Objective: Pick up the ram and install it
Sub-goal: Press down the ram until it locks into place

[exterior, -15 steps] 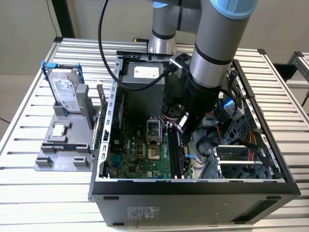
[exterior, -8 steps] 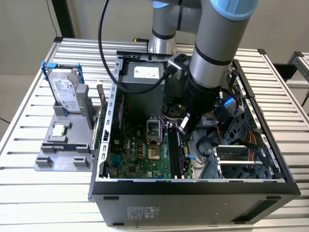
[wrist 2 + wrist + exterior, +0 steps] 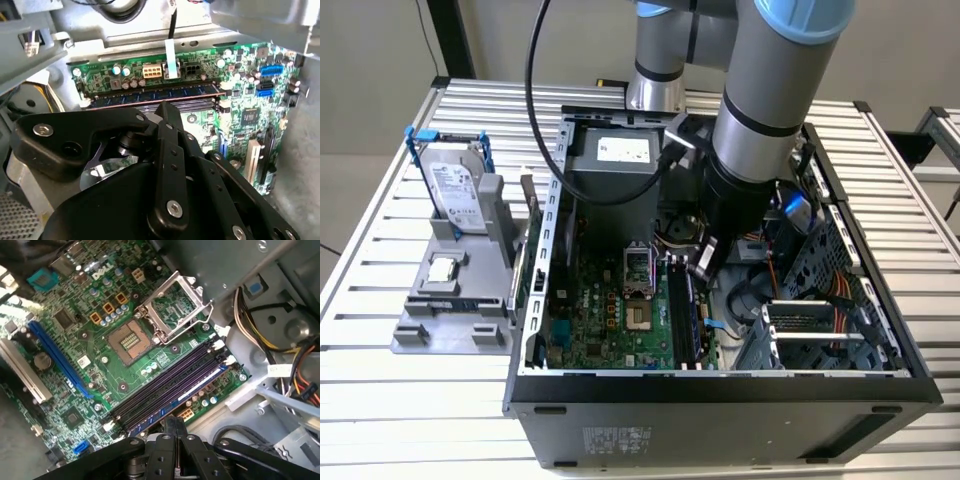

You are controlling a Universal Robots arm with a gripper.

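Ram (image 3: 155, 92) sits seated in a memory slot on the motherboard (image 3: 75, 305), long axis running parallel to the neighbouring empty slots, beside the open processor socket (image 3: 129, 340). Gripper (image 3: 170, 427) hovers just above the ram; fingers look closed together, grasping nothing. Exterior view adds the computer case (image 3: 720, 410) on a slatted metal table (image 3: 380, 400).

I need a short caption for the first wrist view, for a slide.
Gripper above the ram seated in the outermost slot of the motherboard, beside the open processor socket.
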